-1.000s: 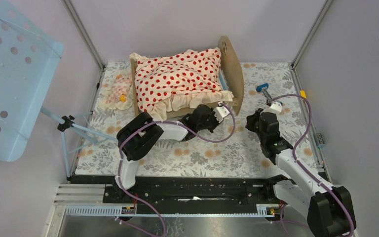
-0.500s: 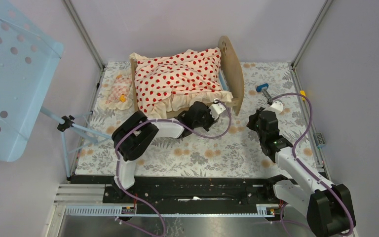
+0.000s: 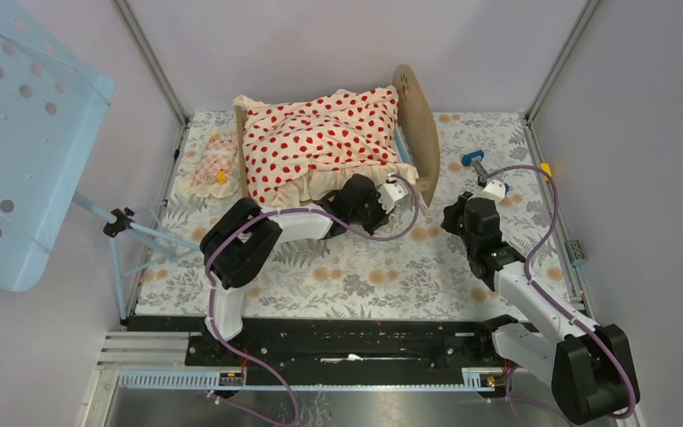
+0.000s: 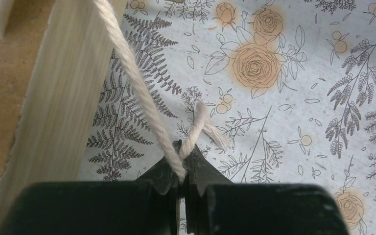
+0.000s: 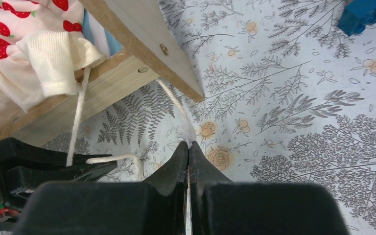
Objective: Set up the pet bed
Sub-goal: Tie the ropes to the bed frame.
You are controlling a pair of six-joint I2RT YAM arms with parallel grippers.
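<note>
The pet bed (image 3: 413,120) stands at the back centre, its rounded headboard to the right. The red-dotted blanket (image 3: 320,138) covers it. A strip of blue-and-white mattress (image 5: 95,36) shows under the blanket. My left gripper (image 3: 402,194) is by the bed's near side rail (image 4: 54,98), shut on a white cord (image 4: 142,88) that runs up over the rail. My right gripper (image 5: 188,145) is shut on the frayed end of a second white cord (image 5: 176,105) that comes from under the headboard corner. It sits right of the bed (image 3: 455,212).
A pink checked pillow (image 3: 212,165) lies left of the bed. A blue block (image 3: 473,158) lies right of the headboard and shows in the right wrist view (image 5: 360,17). A blue perforated stand (image 3: 18,142) leans at the left. Metal posts edge the floral mat (image 3: 365,276).
My left gripper has moved slightly left, closer to the bed's side rail. My right gripper has barely moved. The blanket and pillow have not moved.
</note>
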